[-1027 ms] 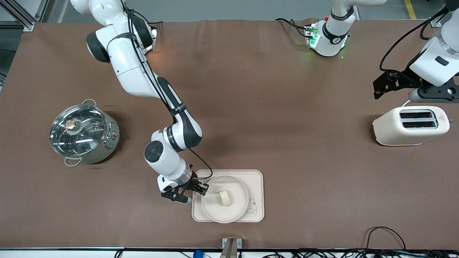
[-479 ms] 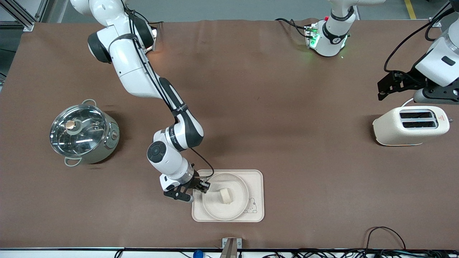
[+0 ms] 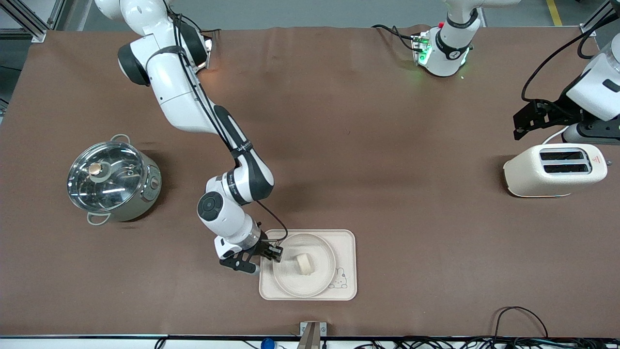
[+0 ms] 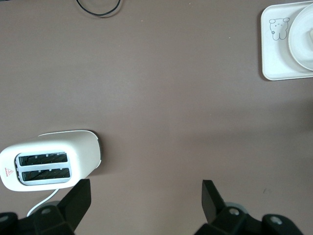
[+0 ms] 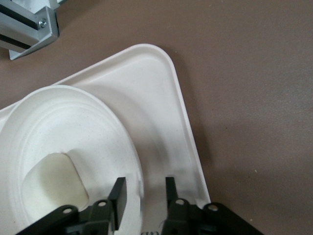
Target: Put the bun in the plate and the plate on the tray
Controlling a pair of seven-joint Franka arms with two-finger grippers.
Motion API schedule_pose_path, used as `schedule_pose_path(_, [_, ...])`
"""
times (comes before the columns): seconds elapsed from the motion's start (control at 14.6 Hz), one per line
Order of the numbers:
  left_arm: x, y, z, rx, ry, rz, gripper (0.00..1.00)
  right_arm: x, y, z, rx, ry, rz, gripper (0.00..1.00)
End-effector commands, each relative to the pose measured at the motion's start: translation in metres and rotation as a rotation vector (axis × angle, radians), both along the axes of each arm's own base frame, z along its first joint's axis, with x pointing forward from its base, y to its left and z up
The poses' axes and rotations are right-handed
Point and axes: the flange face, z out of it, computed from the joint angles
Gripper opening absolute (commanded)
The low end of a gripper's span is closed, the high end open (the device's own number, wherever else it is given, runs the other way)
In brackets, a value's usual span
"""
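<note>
The bun [image 3: 304,264] lies in the round plate [image 3: 289,282], and the plate rests on the rectangular tray [image 3: 346,242] with the bunny drawing, near the table's front edge. My right gripper [image 3: 275,253] is low at the plate's rim on the side toward the right arm's end. In the right wrist view its open fingers straddle the plate [image 5: 63,117] rim without pinching it; the bun [image 5: 54,183] and tray [image 5: 156,107] show there, with the right gripper [image 5: 145,188]. My left gripper [image 3: 520,127] waits open and empty in the air beside the toaster; its wrist view shows it [image 4: 146,188] over bare table.
A cream toaster [image 3: 554,169] stands at the left arm's end of the table and also shows in the left wrist view [image 4: 49,164]. A steel pot with a glass lid [image 3: 114,179] stands at the right arm's end. A metal bracket [image 3: 312,332] sits at the front edge.
The plate with the bun has come down flat onto the tray, and the right gripper has eased open at its rim. The left gripper has drifted slightly toward its own end of the table.
</note>
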Motion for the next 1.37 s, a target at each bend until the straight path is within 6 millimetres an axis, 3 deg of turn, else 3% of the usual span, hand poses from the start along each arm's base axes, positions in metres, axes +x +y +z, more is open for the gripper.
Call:
schedule_pose_path(0.0, [0.005,-0.001,0.009,-0.005,-0.020,-0.010,1.00,-0.005,-0.006,0.033,0.009,0.014,-0.019,1.00])
schedule_pose_path(0.27, [0.003,0.012,0.012,-0.052,-0.016,0.011,1.00,-0.023,-0.026,0.098,0.004,0.018,-0.027,1.00])
schedule_pose_path(0.48, [0.005,0.014,0.012,-0.066,-0.034,0.035,1.00,-0.035,-0.077,0.145,-0.054,0.116,-0.051,1.00])
schedule_pose_path(0.82, [0.007,0.025,0.010,-0.064,-0.033,0.034,1.00,-0.060,-0.165,0.282,-0.083,0.252,-0.086,1.00])
schedule_pose_path(1.03, [0.009,0.026,0.007,-0.061,-0.029,0.032,1.00,-0.092,-0.215,0.354,-0.212,0.270,-0.090,1.00])
schedule_pose_path(1.3, [0.009,0.025,0.008,-0.067,-0.030,0.031,1.00,-0.126,-0.258,0.408,-0.344,0.270,-0.097,1.00])
